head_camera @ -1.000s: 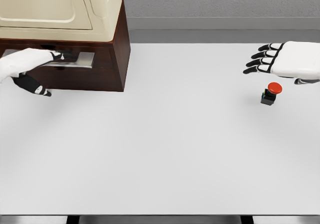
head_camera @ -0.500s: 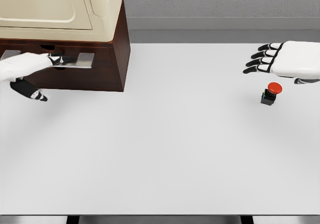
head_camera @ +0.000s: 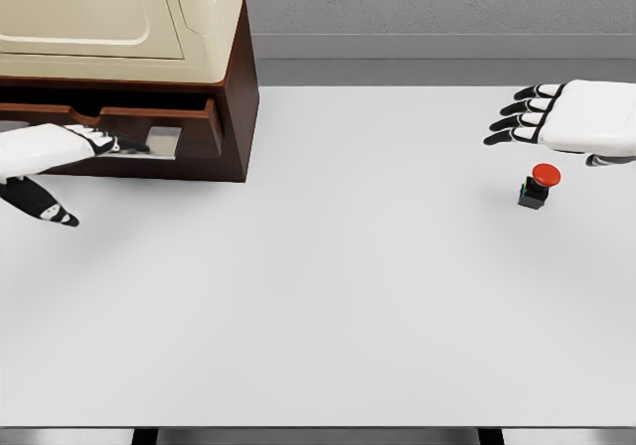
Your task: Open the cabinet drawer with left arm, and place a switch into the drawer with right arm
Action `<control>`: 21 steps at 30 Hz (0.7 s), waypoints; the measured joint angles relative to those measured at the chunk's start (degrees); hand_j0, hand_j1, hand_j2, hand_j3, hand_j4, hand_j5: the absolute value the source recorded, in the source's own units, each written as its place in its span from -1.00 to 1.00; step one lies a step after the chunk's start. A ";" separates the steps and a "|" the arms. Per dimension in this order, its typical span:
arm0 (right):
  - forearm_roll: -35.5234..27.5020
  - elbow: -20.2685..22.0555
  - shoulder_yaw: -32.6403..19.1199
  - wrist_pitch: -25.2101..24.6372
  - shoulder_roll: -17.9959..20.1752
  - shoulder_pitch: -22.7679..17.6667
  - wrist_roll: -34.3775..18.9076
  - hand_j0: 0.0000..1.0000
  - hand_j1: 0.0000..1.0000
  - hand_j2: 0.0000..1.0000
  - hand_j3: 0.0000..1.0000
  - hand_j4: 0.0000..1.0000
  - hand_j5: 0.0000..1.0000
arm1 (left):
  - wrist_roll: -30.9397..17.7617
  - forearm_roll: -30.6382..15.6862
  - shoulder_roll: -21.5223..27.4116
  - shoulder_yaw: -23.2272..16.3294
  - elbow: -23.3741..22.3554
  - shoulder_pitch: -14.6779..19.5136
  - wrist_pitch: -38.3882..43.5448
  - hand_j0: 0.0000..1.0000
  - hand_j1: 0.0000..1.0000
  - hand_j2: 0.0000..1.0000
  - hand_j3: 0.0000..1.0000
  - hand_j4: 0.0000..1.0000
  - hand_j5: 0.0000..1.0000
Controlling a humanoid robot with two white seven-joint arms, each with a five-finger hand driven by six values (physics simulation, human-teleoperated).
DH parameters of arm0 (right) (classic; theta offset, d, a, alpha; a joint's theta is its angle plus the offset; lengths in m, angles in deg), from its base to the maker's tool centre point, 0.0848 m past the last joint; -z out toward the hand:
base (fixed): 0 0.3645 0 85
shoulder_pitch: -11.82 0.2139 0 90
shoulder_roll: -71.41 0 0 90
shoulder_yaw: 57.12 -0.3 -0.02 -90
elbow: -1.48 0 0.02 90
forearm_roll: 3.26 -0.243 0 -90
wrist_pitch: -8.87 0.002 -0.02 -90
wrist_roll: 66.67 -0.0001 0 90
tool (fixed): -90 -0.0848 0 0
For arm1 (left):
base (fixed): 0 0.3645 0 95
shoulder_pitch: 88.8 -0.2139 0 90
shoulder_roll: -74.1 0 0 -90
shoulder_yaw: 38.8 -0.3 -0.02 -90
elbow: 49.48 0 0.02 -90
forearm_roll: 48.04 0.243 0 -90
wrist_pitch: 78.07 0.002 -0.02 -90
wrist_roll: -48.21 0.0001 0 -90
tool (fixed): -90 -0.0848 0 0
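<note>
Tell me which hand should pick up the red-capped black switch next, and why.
Right. The right hand hovers open just behind the red-capped black switch on the white table; the left hand is far across, at the brown drawer's metal handle.

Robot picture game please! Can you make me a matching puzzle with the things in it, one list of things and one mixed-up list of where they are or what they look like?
Things:
1. switch
2. left hand
3. right hand
4. drawer

Clues:
A. partly pulled out of the brown cabinet
B. fingers on the silver handle
C. red top, standing on the white table
D. open, fingers spread, beyond the red button

Pairs: 1-C, 2-B, 3-D, 4-A
</note>
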 measured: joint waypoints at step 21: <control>0.10 -1.56 -0.23 0.00 0.03 -0.09 0.00 1.00 1.00 1.00 1.00 1.00 1.00 | 1.82 -4.54 8.61 -1.45 -0.18 -4.47 -12.67 1.00 1.00 1.00 1.00 1.00 1.00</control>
